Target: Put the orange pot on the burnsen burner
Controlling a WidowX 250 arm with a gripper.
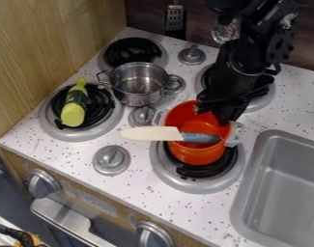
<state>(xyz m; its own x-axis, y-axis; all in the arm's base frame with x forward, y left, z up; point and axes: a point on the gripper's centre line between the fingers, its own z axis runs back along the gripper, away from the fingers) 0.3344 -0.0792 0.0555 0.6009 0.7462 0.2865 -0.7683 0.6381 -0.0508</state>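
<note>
Over the front right burner [164, 174]: one orange pot [196, 154], knife [149, 133] leaning in it. Placement: apparently nearly complete; full seating uncertain. Gripper [216, 110]: at pot's back rim; gripping or released, cannot tell. Outstanding: perhaps settling, then withdrawal.

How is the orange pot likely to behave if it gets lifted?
The orange pot is probably stiff, given its evenly rounded wall. Its load may shift: the knife has its blade jutting past the rim, so tilting could slide it out.
</note>
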